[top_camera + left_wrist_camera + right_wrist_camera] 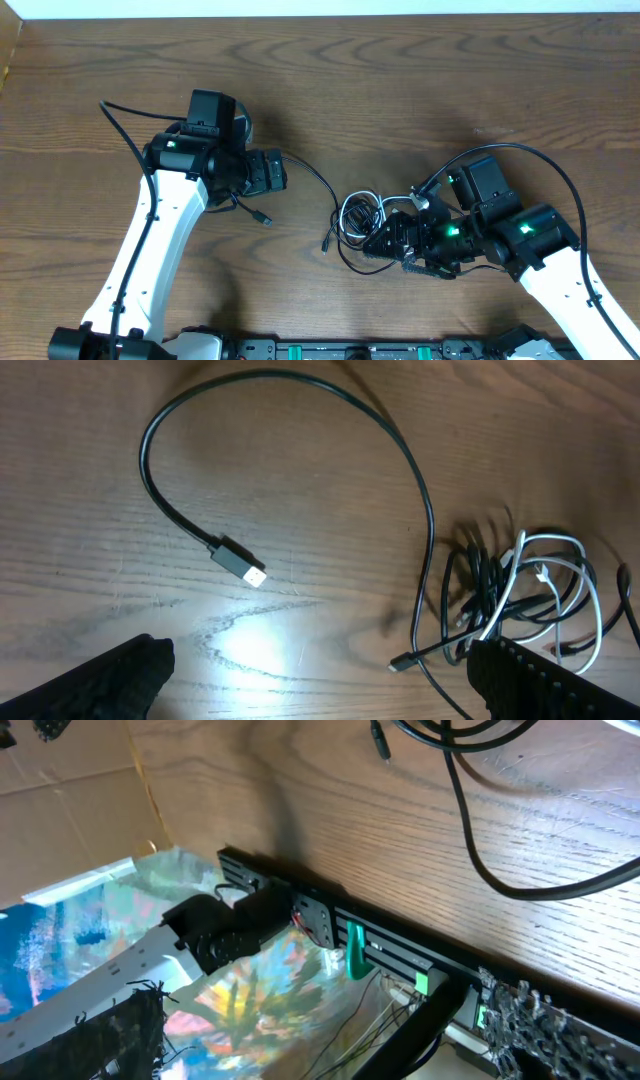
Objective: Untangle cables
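The cables (360, 215) lie in a tangle at the table's middle: black cords looped with a white cord (560, 575). One long black cable (300, 400) arcs out of the knot to a loose plug (240, 562). Another small plug (405, 660) pokes out at the knot's left. My left gripper (278, 172) hovers left of the tangle, open, its fingers (110, 680) wide apart over the long black cable. My right gripper (388, 240) sits at the tangle's lower right, open with nothing between its fingers (100, 1040). A black cable (480, 860) crosses the wood above it.
The table's front edge carries a black rail (330, 920) with green clips; a colourful sheet (250, 990) lies below it. A cardboard edge (10, 50) stands at the far left. The arms' own thick black cables (120, 125) run along each arm.
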Robot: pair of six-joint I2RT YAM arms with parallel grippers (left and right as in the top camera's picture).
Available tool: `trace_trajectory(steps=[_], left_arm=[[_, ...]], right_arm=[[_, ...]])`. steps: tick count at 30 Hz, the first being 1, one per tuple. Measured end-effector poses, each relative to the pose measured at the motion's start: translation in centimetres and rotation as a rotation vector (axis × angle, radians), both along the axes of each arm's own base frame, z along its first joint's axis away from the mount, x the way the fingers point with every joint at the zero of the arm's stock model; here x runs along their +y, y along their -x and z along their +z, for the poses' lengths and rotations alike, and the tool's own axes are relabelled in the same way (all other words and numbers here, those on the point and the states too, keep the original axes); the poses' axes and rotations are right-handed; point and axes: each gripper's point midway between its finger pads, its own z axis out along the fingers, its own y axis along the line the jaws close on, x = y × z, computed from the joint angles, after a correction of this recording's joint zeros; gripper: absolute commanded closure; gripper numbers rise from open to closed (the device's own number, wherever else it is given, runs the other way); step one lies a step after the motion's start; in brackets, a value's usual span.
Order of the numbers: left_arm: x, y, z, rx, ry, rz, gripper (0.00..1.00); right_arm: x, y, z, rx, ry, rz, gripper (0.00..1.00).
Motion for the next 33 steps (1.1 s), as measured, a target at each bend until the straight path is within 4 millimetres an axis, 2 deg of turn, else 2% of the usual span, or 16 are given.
trace_trajectory(steps=[7,12,17,20,24,29,33], left_arm=[[-0.2,0.0,0.1,0.001,0.01,-0.003,0.0],[-1.6,0.3,0.5,0.01,0.095,-0.027,0.0],[-3.3,0.6,1.2,0.022,0.2,-0.058,0.0],[-3.8,0.8,1.4,0.027,0.231,-0.066,0.0],[-4.1,0.9,1.6,0.031,0.252,-0.072,0.0],[-4.4,1.0,1.7,0.034,0.269,-0.077,0.01],[-5.5,1.3,2.4,0.031,0.337,-0.128,0.01]], right_arm=[[0.0,0.0,0.0,0.002,-0.003,0.001,0.01],[-0.1,-0.4,-0.2,-0.018,0.014,-0.008,0.01],[0.2,-2.4,0.1,-0.119,0.013,-0.03,0.01],[0.6,-4.1,0.7,-0.209,-0.002,-0.045,0.01],[0.5,-5.3,0.9,-0.268,0.008,-0.066,0.01],[-0.5,-6.4,0.1,-0.307,0.088,-0.115,0.01],[-1.4,-7.3,-0.4,-0.337,0.152,-0.152,0.01]])
